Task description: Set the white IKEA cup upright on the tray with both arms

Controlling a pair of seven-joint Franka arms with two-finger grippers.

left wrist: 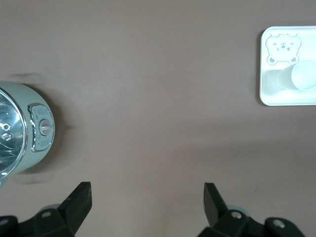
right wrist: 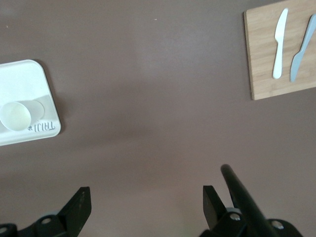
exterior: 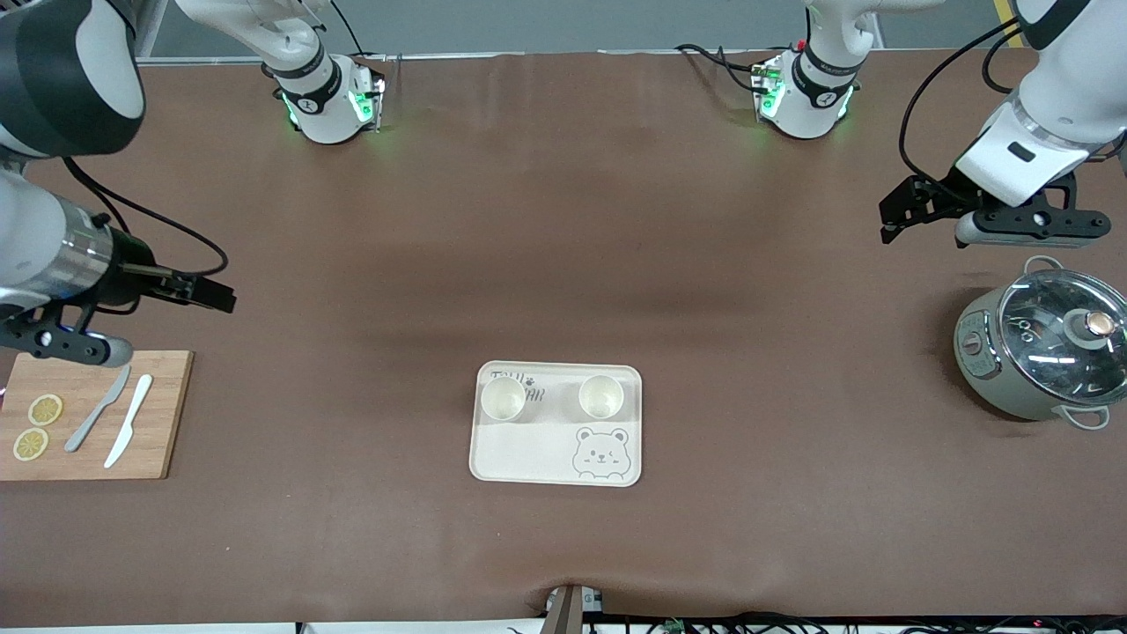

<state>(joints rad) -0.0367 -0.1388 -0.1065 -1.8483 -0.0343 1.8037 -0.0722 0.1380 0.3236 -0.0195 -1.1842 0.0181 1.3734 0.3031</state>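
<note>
The cream-white tray [exterior: 528, 453] with a bear face lies on the brown table, nearer the front camera than the middle. Two white cups stand upright on it, one toward the right arm's end [exterior: 503, 398] and one toward the left arm's end [exterior: 601, 396]. My left gripper [exterior: 887, 220] is open and empty, up over bare table beside the pot. My right gripper [exterior: 224, 299] is open and empty, up beside the cutting board. The left wrist view shows its gripper [left wrist: 147, 197], the tray [left wrist: 286, 98] and one cup [left wrist: 298, 76]. The right wrist view shows its gripper [right wrist: 146, 200], the tray [right wrist: 22, 79] and a cup [right wrist: 17, 114].
A wooden cutting board [exterior: 167, 414] with two lemon slices [exterior: 37, 427] and two knives [exterior: 114, 421] lies at the right arm's end. A grey-green pot with a glass lid [exterior: 1043, 352] stands at the left arm's end. Both arm bases [exterior: 330, 97] stand along the table's edge farthest from the front camera.
</note>
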